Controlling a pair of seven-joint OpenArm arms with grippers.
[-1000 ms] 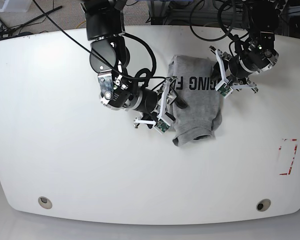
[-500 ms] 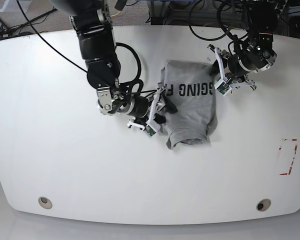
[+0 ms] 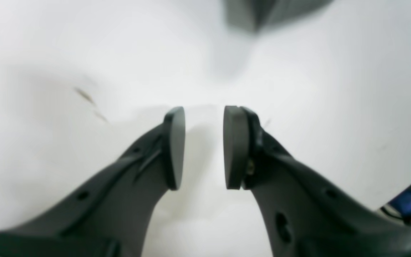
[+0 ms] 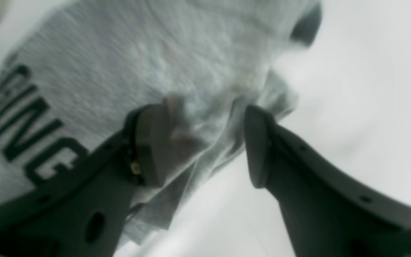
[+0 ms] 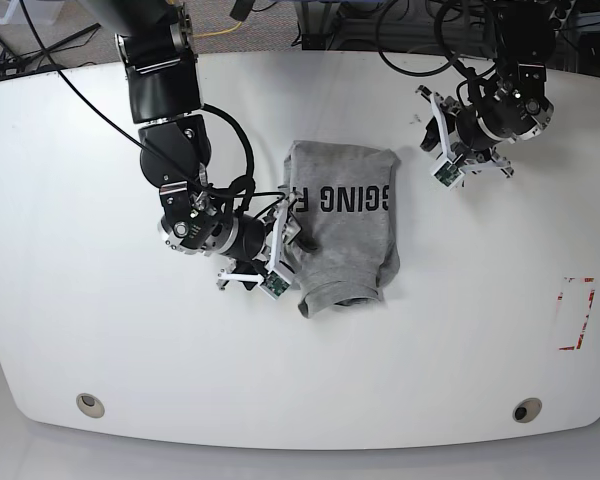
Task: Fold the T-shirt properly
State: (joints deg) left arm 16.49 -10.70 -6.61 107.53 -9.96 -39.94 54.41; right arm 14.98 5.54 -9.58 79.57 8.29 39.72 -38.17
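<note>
The light grey T-shirt (image 5: 345, 225) lies folded into a narrow block on the white table (image 5: 460, 330), black lettering up. My right gripper (image 5: 298, 232) is at the shirt's left edge. In the right wrist view it (image 4: 202, 146) is open, its fingers (image 4: 152, 146) straddling a bunched fold of the shirt (image 4: 127, 60). My left gripper (image 5: 435, 140) hangs to the right of the shirt's top right corner, apart from it. In the left wrist view it (image 3: 203, 146) is open with a narrow gap, empty, over bare table. A blurred grey shape (image 3: 262, 10) shows at the top of that view.
A red tape mark (image 5: 577, 313) is near the table's right edge. Two round holes (image 5: 90, 404) (image 5: 526, 410) sit near the front edge. Cables and equipment crowd the back edge behind both arms.
The right gripper and the shirt have moved together to the left across the table. The left gripper has stayed in place, and the shirt now lies apart from it.
</note>
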